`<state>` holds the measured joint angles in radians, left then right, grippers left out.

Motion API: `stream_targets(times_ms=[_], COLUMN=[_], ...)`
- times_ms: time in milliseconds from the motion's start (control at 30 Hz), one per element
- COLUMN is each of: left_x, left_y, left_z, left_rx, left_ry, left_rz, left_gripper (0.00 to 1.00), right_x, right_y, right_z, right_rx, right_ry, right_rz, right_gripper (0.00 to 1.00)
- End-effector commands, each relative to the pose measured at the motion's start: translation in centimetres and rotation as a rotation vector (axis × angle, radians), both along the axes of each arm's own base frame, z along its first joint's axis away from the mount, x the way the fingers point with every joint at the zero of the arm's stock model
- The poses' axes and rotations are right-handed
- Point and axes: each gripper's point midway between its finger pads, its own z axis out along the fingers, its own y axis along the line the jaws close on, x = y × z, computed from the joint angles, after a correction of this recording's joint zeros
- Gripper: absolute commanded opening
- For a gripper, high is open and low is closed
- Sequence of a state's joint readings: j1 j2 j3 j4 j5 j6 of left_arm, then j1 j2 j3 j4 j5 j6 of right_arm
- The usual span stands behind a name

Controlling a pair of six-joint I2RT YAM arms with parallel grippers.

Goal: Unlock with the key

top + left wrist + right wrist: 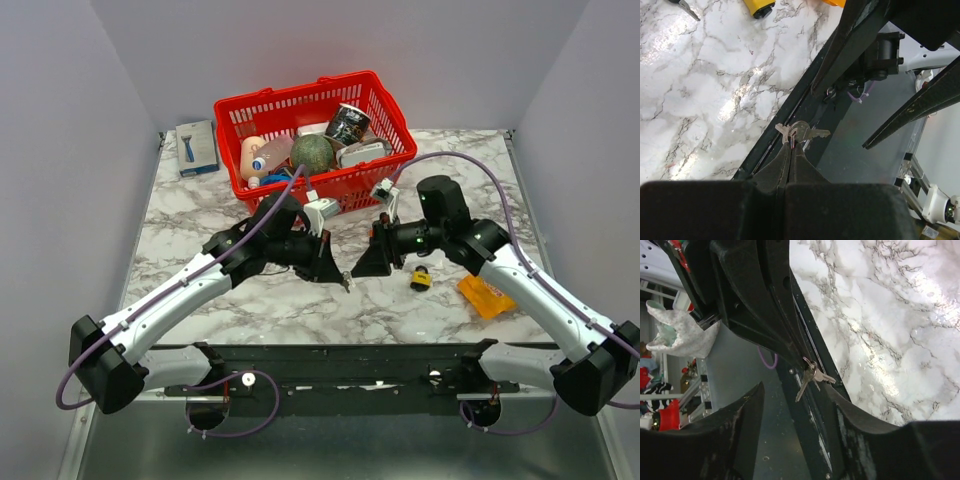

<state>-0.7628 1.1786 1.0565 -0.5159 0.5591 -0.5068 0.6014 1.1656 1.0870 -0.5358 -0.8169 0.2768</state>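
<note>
Currently this is the key-handling step, not insertion: the left gripper [338,276] has its fingers [785,165] pinched together on the ring of the keys [802,132], which dangle off the bench [200,200] at centre frame in the top view. The right gripper [360,268] faces them from just beside, its fingers [740,435] spread wide and gripping nothing (in the right wrist view the keys sit near the tip of the right-hand one). The yellow padlock [421,279] lies on the bench right of centre, below the right arm, untouched. It looks like a handover or regrasp. The next move likely needs one key blade pinched firmly and pointing free, then the padlock steadied. Keyhole direction can't be told.
</note>
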Motion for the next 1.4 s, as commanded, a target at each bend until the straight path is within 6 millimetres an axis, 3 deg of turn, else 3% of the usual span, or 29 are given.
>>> stream_targets(times_ms=[0,300,633,733,767,833,900,933,1033,1200,1300,1367], left_x=[0.2,0.2,0.6,0.7,0.9,1.0,1.4,1.6,2.3,2.3,1.4,0.6], left_y=[-0.5,-0.8,-0.7,-0.8,-0.8,-0.8,-0.5,-0.4,0.4,0.7,-0.2,-0.8], left_z=[1.3,1.3,1.8,1.8,1.9,2.0,2.1,2.2,2.3,4.1,4.0,3.6], left_rx=[-0.013,-0.021,-0.043,-0.051,-0.056,-0.057,-0.049,-0.046,-0.018,-0.076,-0.115,-0.13], left_ry=[-0.045,-0.054,-0.079,-0.081,-0.09,-0.093,-0.101,-0.109,-0.138,-0.173,-0.118,-0.073], left_rz=[-0.015,-0.017,0.019,0.03,0.039,0.051,0.084,0.097,0.157,0.186,0.132,0.092], left_gripper=[0.0,0.0,0.0,0.0,0.0,0.0,0.21,0.5,0.77,0.85,0.81,0.7], right_x=[-0.6,0.2,-0.5,-0.9,-0.9,-1.0,-0.7,-0.6,-0.7,-1.2,-1.9,-2.3], right_y=[0.7,1.0,1.7,1.8,1.9,1.9,1.9,1.9,1.8,0.9,0.4,0.2], right_z=[-0.5,-2.4,-2.1,-1.8,-1.7,-1.6,-1.5,-1.4,-1.0,-0.9,-0.4,-0.1], right_rx=[0.024,-0.022,0.013,0.031,0.034,0.036,0.027,0.023,0.014,-0.031,-0.04,-0.037], right_ry=[0.055,0.1,0.157,0.176,0.181,0.194,0.209,0.214,0.217,0.186,0.177,0.177], right_rz=[0.055,0.029,0.104,0.129,0.134,0.132,0.105,0.096,0.086,0.09,0.121,0.133], right_gripper=[0.55,0.5,0.4,0.28,0.14,0.01,0.01,0.01,0.01,0.01,0.01,0.01])
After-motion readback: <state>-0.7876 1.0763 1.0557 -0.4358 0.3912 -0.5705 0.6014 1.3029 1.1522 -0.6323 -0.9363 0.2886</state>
